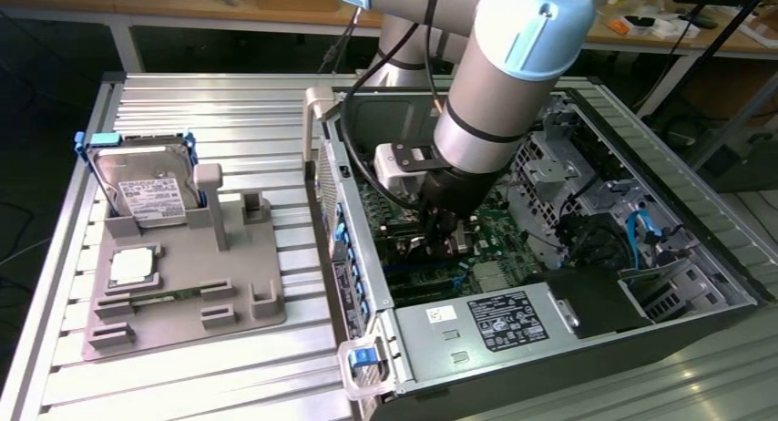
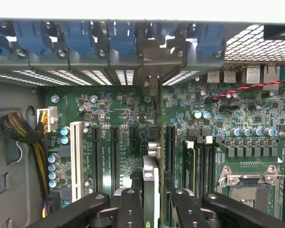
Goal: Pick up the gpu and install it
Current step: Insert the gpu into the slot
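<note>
**A:** Start at the exterior view's left. What sits on the bench (image 1: 219,102)?

**B:** A grey holder (image 1: 255,307). A silver hard drive (image 1: 144,191) with a white label stands upright in its back slot, framed in blue. In front of the drive, a small square processor chip (image 1: 131,268) lies flat in a recess.

**A:** And further right?

**B:** The open computer case (image 1: 331,184), lying on its side just beside the holder. A green motherboard (image 2: 118,118) covers its floor. A power supply (image 1: 498,319) with a printed label fills the near corner. Blue cables (image 1: 644,225) run through the metal cage at the exterior view's right.

**A:** Where is the arm (image 1: 498,84)?

**B:** It reaches down into the middle of the case, with the tool (image 1: 440,231) low over the motherboard.

**A:** And the gpu?

**B:** The wrist view shows the gpu (image 2: 151,183) edge-on between the black fingers (image 2: 130,204). The tool (image 2: 154,206) is closed on it. The card stands upright over the board, among the long black slots, with a white slot (image 2: 76,159) off to one side and the processor socket (image 2: 249,185) to the other. Its silvery end points at the case's rear wall, under the row of blue clips (image 2: 123,40).

**A:** Is it seated in a slot?

**B:** I cannot tell, because the card hides its own lower edge.
</note>
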Robot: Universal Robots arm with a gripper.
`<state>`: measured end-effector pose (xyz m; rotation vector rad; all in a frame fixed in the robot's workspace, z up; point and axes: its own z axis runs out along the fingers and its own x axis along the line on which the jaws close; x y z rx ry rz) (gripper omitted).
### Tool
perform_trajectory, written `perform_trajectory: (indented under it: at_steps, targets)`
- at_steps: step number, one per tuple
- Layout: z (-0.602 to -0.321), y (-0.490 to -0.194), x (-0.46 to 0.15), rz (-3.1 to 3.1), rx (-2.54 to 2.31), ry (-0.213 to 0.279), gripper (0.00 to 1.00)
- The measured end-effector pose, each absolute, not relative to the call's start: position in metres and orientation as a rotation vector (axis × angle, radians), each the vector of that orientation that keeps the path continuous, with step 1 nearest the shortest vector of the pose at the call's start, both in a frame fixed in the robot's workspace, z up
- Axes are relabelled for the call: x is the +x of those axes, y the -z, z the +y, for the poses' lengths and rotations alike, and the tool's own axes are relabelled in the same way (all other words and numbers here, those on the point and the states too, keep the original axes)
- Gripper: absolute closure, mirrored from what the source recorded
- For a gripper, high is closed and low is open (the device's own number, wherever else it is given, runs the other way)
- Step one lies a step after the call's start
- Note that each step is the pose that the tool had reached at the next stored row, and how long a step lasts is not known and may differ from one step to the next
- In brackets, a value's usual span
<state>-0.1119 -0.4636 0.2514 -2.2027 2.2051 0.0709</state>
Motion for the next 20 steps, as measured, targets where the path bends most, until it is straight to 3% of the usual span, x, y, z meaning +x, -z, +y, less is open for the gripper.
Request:
perform_trajectory:
  at_steps: [20]
  targets:
    - [-0.4665,-0.2564,-0.1119,2.205,-2.203,-0.071,0.73]
